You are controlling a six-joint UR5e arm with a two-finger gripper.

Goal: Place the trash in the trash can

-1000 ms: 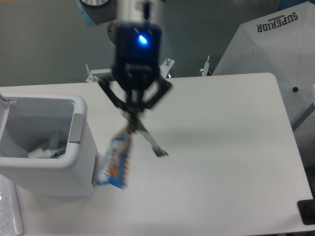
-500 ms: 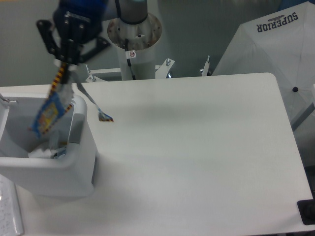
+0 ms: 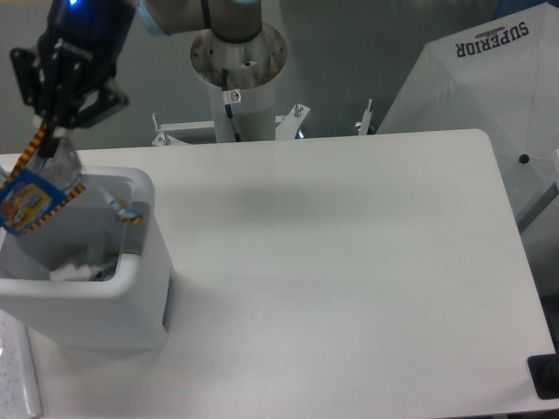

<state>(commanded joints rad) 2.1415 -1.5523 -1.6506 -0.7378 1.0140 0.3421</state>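
Note:
The blue snack packet (image 3: 31, 199) with its yellow-red edge hangs from my gripper (image 3: 48, 133), which is shut on its upper end. It dangles tilted over the left, far part of the white trash can (image 3: 131, 262), just above the rim. A thin strip (image 3: 120, 209) trails from the packet across the bin's opening. Down inside the bin lies a pale crumpled item (image 3: 80, 266) that looks like the clear bottle, partly hidden by the wall.
The robot's base column (image 3: 238, 61) stands behind the table's far edge, with metal brackets (image 3: 297, 113) beside it. A white canopy marked SUPERIOR (image 3: 489, 78) is at the right. A paper sheet (image 3: 17, 375) lies front left, a black object (image 3: 546, 375) front right.
My gripper has carried the packet left and back, from over the table's middle to over the bin's left side. The packet now hangs above the opening.

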